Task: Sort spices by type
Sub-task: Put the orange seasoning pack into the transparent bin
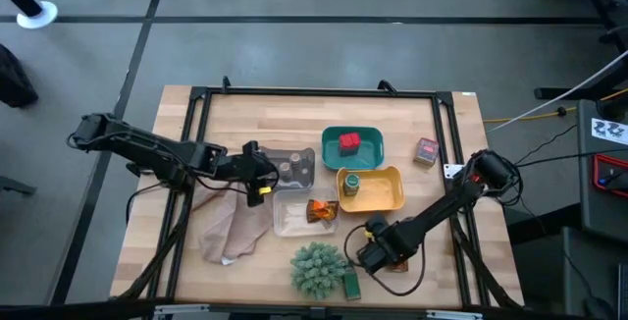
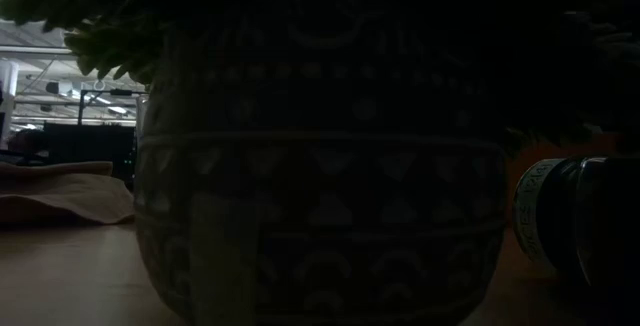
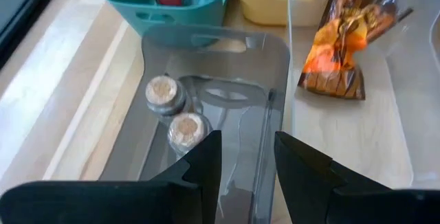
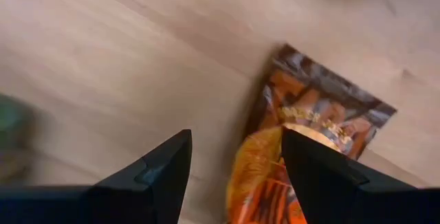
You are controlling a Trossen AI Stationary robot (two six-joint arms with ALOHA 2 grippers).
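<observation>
Dark fingers of the right gripper [image 4: 234, 169] filled the near edge of the right wrist view, standing apart over an orange sachet [image 4: 302, 155] that lay flat on the bare wood. They had not closed on it; whether a tip touched the foil I cannot tell. From above, this gripper [image 1: 378, 251] sat low at the table's front, just right of the plant ball [image 1: 317, 267].

Sorting looked well past halfway. Two brown-topped jars [image 3: 175, 110] stood side by side in the grey tray [image 3: 271, 80], so that pair seemed done. The other sachet [image 3: 344, 38] lay in the clear tray [image 3: 405, 141]. One red tub [image 1: 348, 143] sat in the teal tray [image 1: 373, 133], and one green jar [image 1: 350, 184] in the yellow tray [image 1: 392, 197].

Three items were left. The loose sachet belonged with its twin in the clear tray. A second tub [image 1: 425, 150] waited on the wood to the right of the teal tray. Another green jar [image 1: 351, 284] lay at the front edge beside the plant ball.

The left gripper [image 3: 247, 172] hung over the grey tray's near end, fingers parted and holding nothing, close by the two small jars. A crumpled cloth [image 1: 231, 230] lay on the table left of the clear tray.
</observation>
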